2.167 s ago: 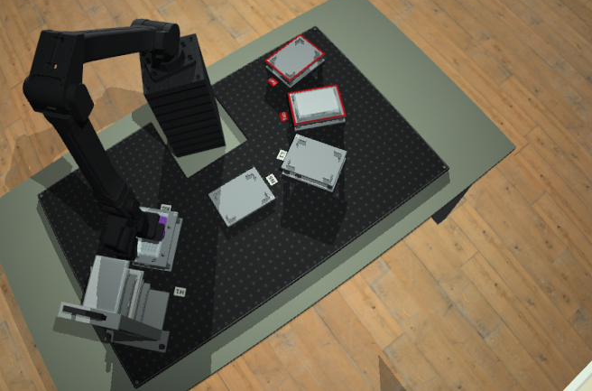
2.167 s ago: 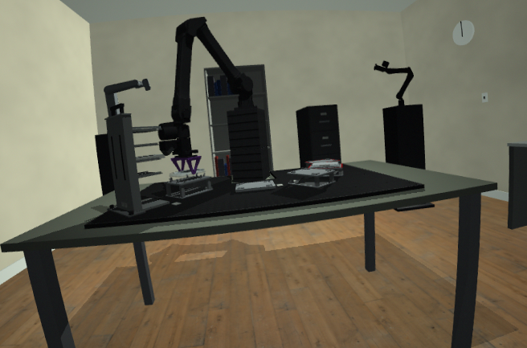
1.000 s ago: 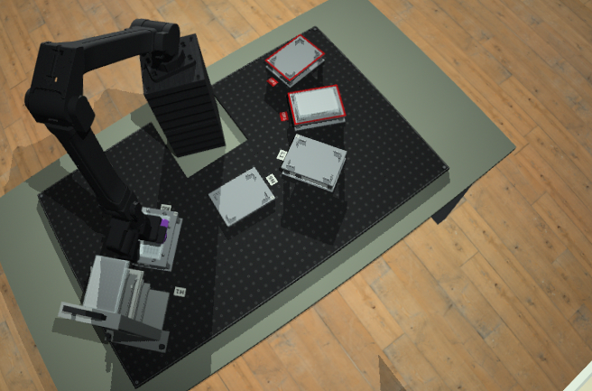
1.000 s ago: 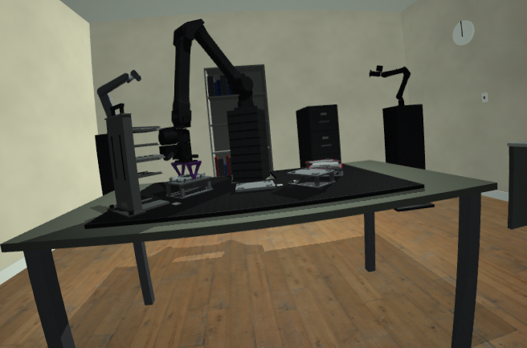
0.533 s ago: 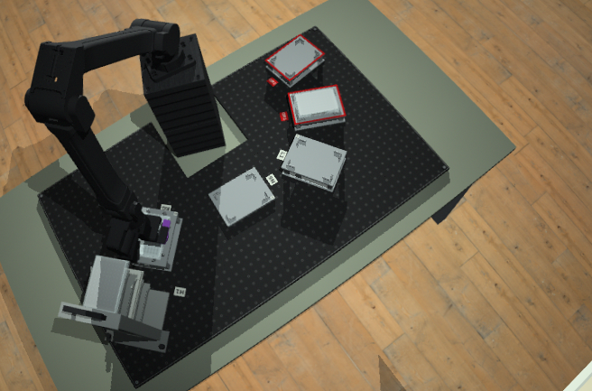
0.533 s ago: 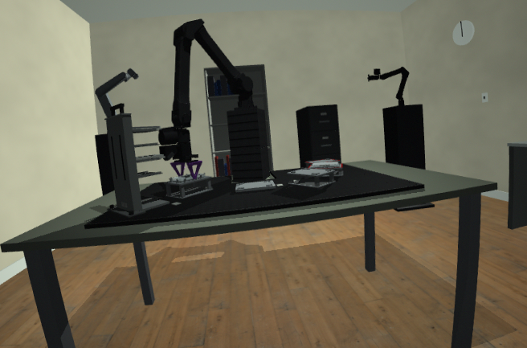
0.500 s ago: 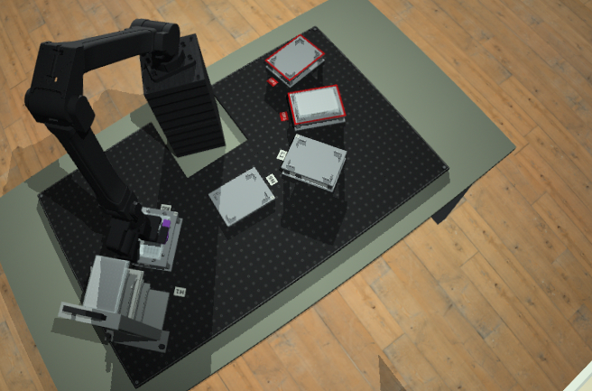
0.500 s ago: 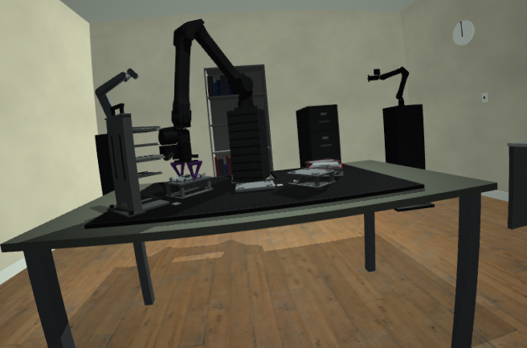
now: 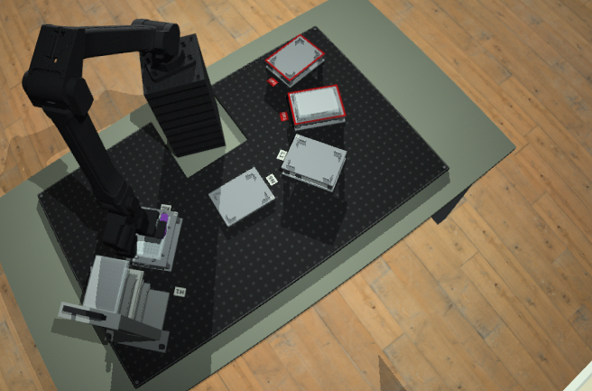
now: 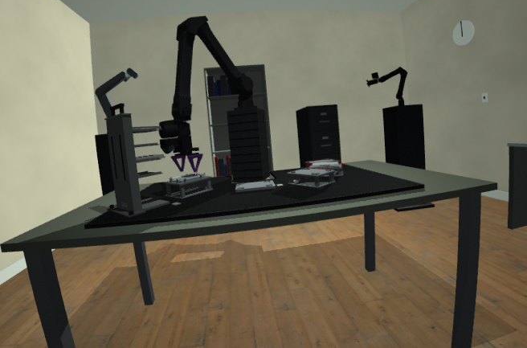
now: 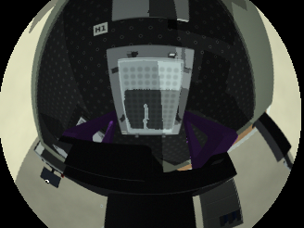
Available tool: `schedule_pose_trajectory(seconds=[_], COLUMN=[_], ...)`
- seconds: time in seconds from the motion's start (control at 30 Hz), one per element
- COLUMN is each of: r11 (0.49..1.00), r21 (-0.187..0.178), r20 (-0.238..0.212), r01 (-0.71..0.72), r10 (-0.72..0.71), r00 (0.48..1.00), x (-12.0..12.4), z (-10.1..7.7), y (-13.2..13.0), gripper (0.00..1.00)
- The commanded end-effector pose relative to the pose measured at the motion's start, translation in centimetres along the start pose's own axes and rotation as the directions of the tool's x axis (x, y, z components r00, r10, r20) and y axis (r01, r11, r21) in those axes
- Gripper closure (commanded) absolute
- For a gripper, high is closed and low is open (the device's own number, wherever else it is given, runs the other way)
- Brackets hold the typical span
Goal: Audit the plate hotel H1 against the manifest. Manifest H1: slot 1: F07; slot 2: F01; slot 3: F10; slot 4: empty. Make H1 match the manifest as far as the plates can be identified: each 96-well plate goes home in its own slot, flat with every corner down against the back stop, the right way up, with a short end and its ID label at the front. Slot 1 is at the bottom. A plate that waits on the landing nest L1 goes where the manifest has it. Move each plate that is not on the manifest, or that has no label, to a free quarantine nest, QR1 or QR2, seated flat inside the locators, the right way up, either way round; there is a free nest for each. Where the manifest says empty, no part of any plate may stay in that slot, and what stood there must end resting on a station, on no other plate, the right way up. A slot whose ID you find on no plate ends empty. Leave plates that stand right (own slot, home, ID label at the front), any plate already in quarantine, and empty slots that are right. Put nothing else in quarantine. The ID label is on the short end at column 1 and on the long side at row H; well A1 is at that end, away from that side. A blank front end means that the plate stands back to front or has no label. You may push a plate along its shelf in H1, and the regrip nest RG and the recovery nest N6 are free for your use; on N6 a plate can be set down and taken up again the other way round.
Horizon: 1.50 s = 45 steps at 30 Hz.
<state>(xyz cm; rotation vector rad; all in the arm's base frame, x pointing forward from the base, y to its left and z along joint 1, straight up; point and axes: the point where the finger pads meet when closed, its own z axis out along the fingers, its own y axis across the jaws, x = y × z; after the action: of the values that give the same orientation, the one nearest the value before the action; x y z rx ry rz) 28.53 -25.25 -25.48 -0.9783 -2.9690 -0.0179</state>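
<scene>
Right beside the plate hotel (image 9: pixel 71 312), we've got our gripper (image 10: pixel 187 162) fully open, holding nothing, straight above the plate (image 11: pixel 150 95) on its nest.

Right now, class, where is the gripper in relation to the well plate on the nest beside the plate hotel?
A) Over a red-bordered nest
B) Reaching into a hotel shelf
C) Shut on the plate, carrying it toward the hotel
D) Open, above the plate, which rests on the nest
D: the gripper hangs open, its purple fingers clear above the plate lying on its nest.
</scene>
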Motion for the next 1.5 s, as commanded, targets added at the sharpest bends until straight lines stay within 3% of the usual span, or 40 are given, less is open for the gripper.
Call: schedule_pose_trajectory(seconds=[0.0,0.77,0.8,0.9,1.47], r11=[1.000,1.000,1.000,1.000,1.000], r21=[0.004,0.004,0.005,0.004,0.004], r20=[0.037,0.037,0.052,0.037,0.039], r01=[0.011,0.009,0.009,0.009,0.008], r10=[-0.011,-0.010,-0.010,-0.009,-0.008], r00=[0.999,0.999,0.999,0.999,0.999], x=[-1.5,-1.2,-2.0,-1.1,-1.1], z=[-2.6,-7.8,-8.3,-8.9,-12.9], y=[-0.3,-0.3,-0.4,-0.3,-0.3], gripper=[0.00,0.00,0.00,0.00,0.00])
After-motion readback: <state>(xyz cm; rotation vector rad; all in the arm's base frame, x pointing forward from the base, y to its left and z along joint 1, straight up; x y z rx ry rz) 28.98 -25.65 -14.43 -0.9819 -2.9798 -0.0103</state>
